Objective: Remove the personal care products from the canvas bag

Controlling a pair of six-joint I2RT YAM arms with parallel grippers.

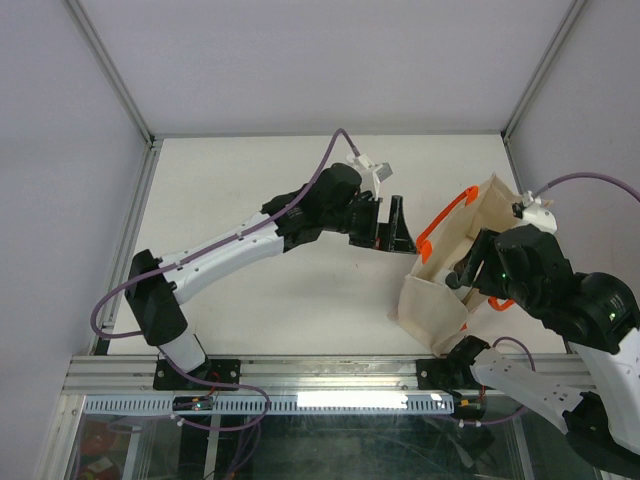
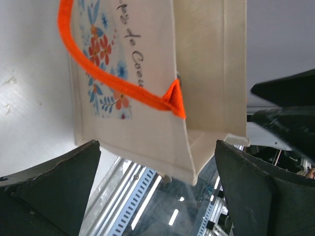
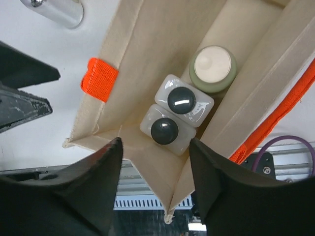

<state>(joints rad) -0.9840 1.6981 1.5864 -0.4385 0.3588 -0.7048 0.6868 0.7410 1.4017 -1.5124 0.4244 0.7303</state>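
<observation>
A white table (image 1: 320, 300) sits between grey walls (image 1: 300, 60), aluminium rail (image 1: 330, 372) in front.

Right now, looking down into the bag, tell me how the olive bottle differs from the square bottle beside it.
The olive bottle is round and green; the square bottle is boxy and whitish, with rounded corners. The olive bottle's cap is pale cream, the square bottle's dark and glossy. Both stand cap-up, side by side, inside the canvas bag.
</observation>
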